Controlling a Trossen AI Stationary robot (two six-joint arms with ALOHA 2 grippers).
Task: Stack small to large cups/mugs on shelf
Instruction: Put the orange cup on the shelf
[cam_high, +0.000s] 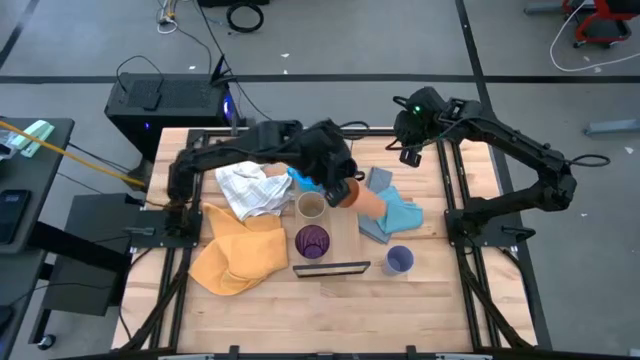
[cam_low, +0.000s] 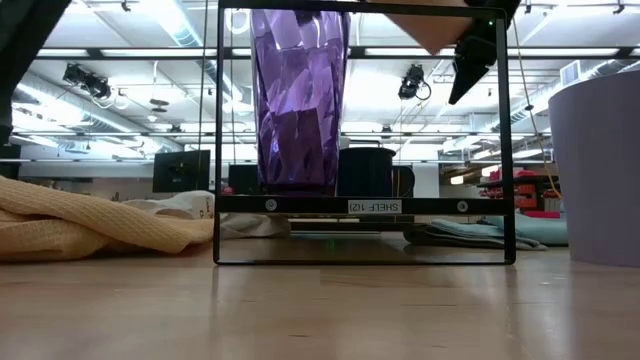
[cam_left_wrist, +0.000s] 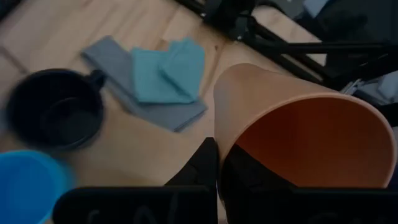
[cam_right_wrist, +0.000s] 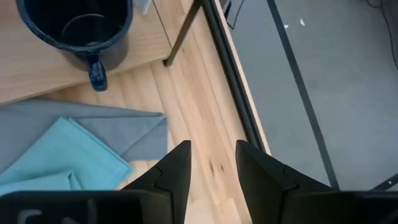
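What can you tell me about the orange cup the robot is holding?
The smooth orange plastic-looking cup is a plain tapered cone shape with no handle, wider at its open mouth and empty inside. It is tipped on its side and lifted above the long wooden shelf. The left gripper is shut on its rim, one dark finger outside the wall. In the high view it hangs beside the tan cup.

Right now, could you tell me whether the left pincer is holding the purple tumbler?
No, the left pincer grips the orange cup, while the purple tumbler stands on the shelf.
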